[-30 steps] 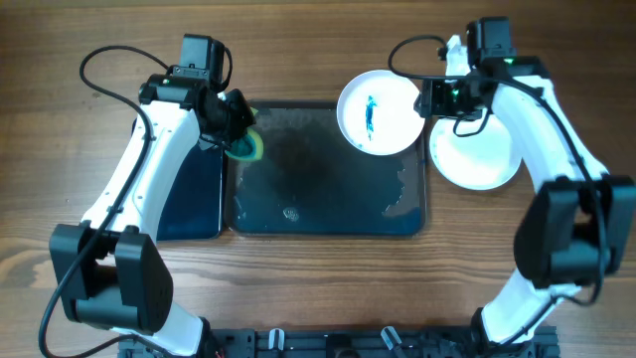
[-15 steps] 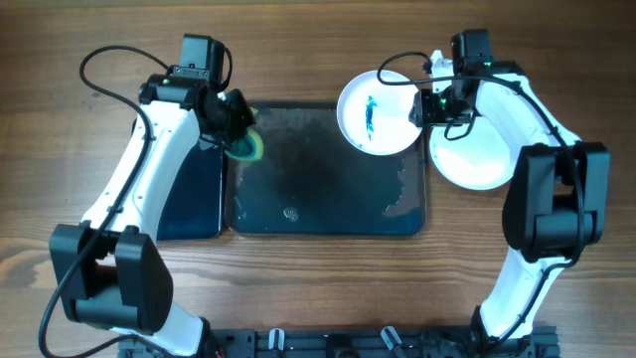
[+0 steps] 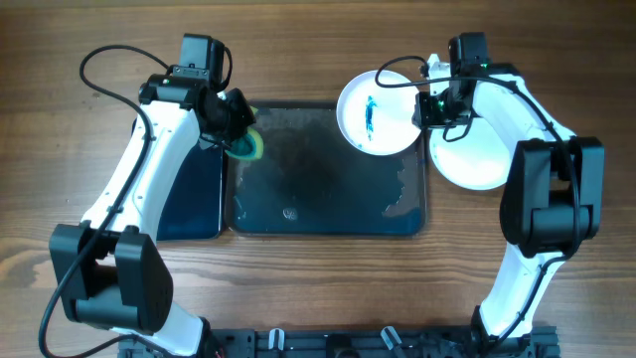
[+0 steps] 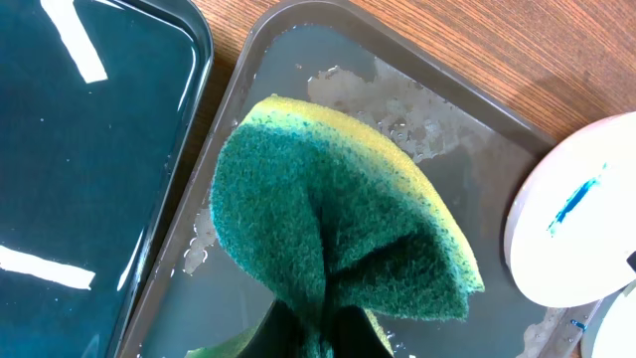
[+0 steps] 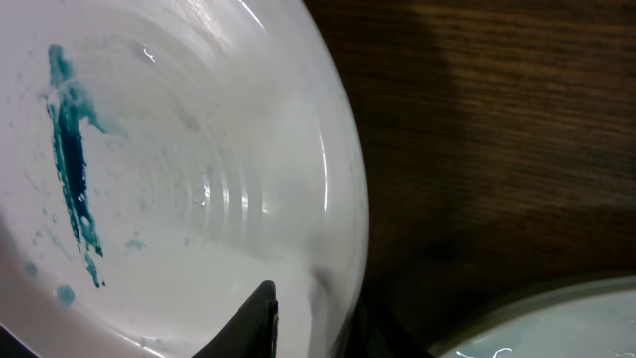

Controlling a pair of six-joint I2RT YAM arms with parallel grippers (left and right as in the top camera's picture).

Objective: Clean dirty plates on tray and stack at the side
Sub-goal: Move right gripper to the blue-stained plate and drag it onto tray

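Note:
My right gripper point(image 3: 425, 107) is closing on the rim of a white plate point(image 3: 376, 111) with a blue-green streak, over the back right corner of the dark grey tray point(image 3: 328, 214). In the right wrist view the plate point(image 5: 199, 199) fills the left half of the frame, with its rim between my fingers point(image 5: 313, 323). White plates point(image 3: 475, 154) lie stacked on the table to the right; how many is unclear. My left gripper point(image 3: 237, 127) is shut on a green and yellow sponge point(image 4: 338, 219) above the tray's back left corner point(image 4: 298, 20).
A smaller glossy dark blue tray point(image 3: 191, 194) lies left of the grey tray, also in the left wrist view point(image 4: 89, 149). Foam and water smears lie on the grey tray point(image 3: 402, 194). Bare wooden table point(image 3: 318, 288) lies in front.
My right gripper has come down to the streaked plate. The left arm and sponge have not moved.

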